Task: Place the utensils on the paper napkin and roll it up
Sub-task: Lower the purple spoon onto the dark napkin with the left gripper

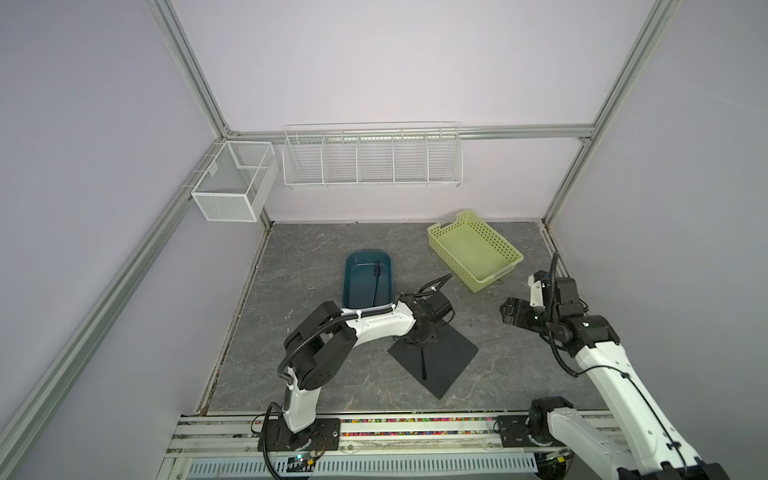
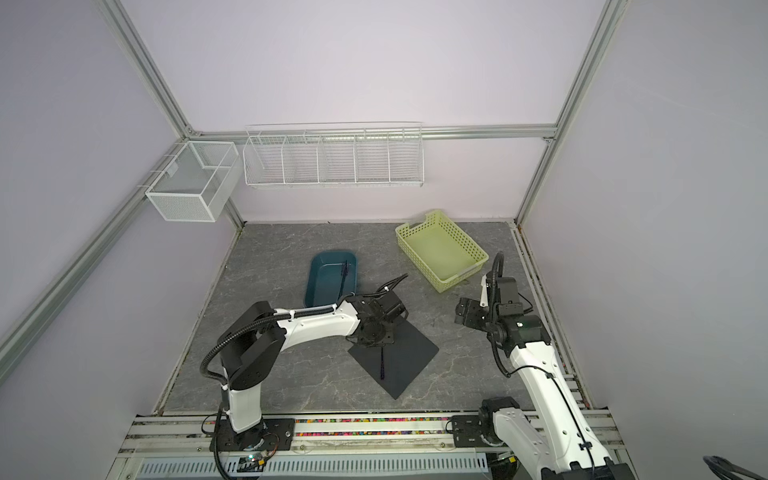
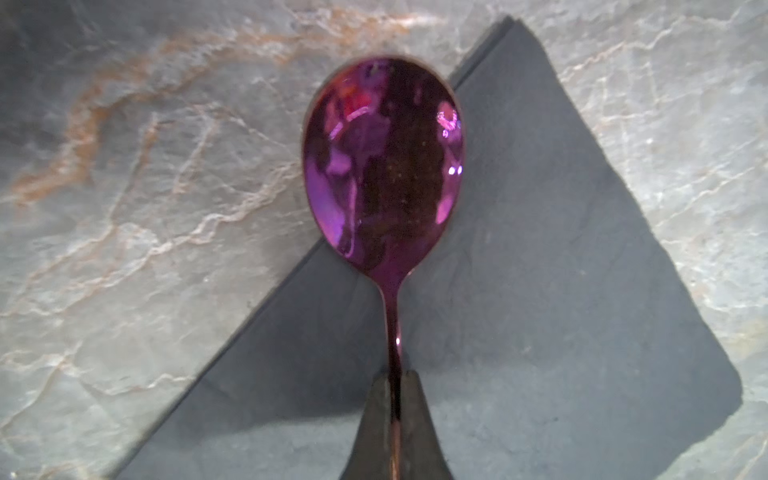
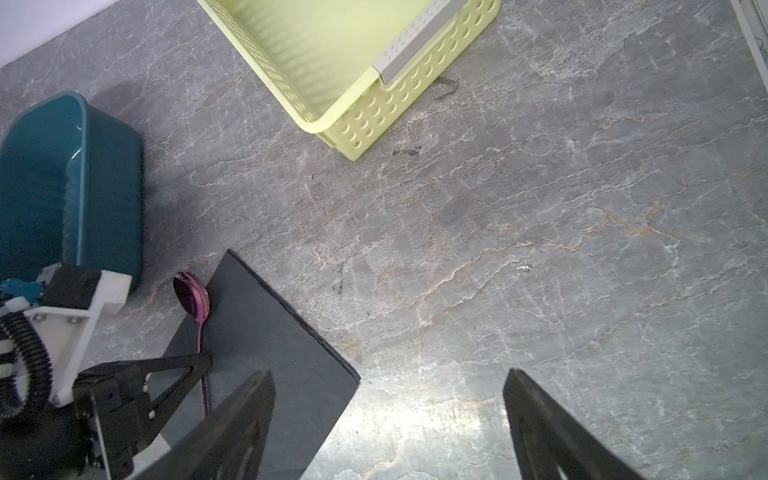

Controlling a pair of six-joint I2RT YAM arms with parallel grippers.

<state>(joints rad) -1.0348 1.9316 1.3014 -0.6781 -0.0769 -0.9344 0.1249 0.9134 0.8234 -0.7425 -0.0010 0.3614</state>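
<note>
Grey marble-veined stone worktop inside a walled cell. A thin matte black square paper napkin lies flat toward the front middle, set cornerwise; it shows plainly in both top views. The left jaws sit low over the napkin's far corner, closed tight on a slim spoon with a shiny purple oval bowl. In the left wrist view the two dark fingers press together on the thin stem just behind the bowl. The bowl straddles the napkin's edge on the tub side, part over black paper and part over bare stone, as the right wrist view of the spoon also shows. Past the jaws, the spoon's handle appears in a top view as a thin dark line across the napkin, pointing toward the front rail. Cannot tell whether the spoon rests on the paper or hangs just above it. A teal oval plastic tub stands behind the napkin. One more slim dark utensil lies inside it, too small to tell whether fork or knife. A pale yellow-green perforated plastic basket sits near the far right corner, well apart from the napkin. The right jaws are spread wide and hold nothing. They hover over bare worktop to the right of the napkin, with fingers far apart and stone showing between them. A white wire rack and a white mesh box hang on the walls.
</note>
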